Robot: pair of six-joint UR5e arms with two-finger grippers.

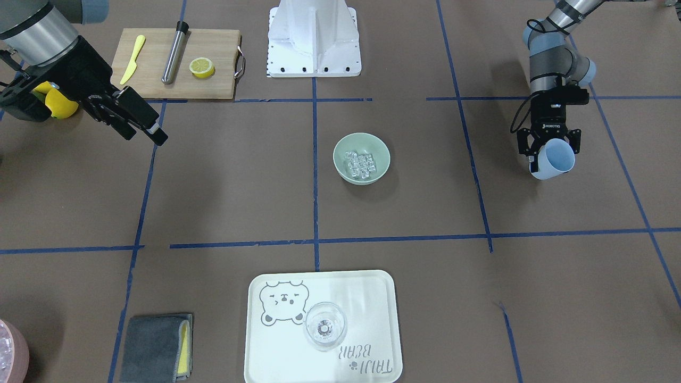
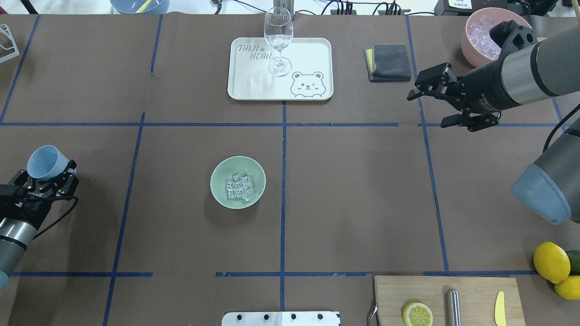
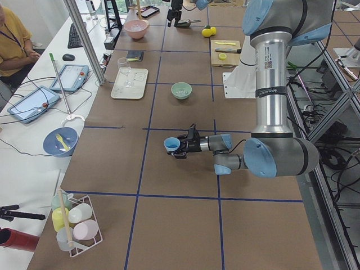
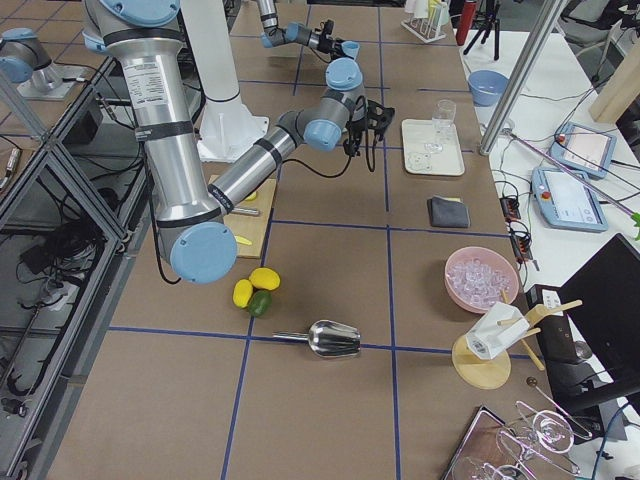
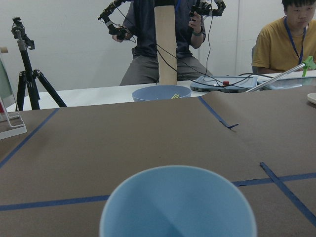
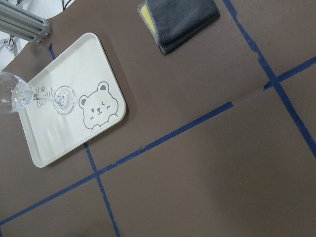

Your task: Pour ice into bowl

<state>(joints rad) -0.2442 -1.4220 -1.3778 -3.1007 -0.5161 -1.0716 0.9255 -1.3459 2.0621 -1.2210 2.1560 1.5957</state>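
The pale green bowl (image 2: 238, 182) (image 1: 362, 158) (image 3: 181, 90) stands near the table's middle with several clear ice cubes (image 2: 239, 187) (image 1: 361, 163) lying in it. Far off at the table's left side, my left gripper (image 2: 50, 179) (image 1: 550, 154) is shut on a light blue cup (image 2: 46, 162) (image 1: 555, 159) (image 3: 171, 144) (image 5: 177, 203), which looks empty in the left wrist view. My right gripper (image 2: 430, 106) (image 1: 146, 125) hangs open and empty above the far right of the table, well away from the bowl.
A white bear tray (image 2: 312, 50) (image 6: 54, 143) carries a stemmed glass (image 2: 278, 38). A grey cloth (image 2: 389, 62) and a pink tub (image 2: 480, 36) of whitish pieces lie at the far right. A cutting board (image 2: 471, 290) with half a lemon, a metal rod and a yellow knife sits near the robot, whole lemons (image 2: 551, 261) beside it.
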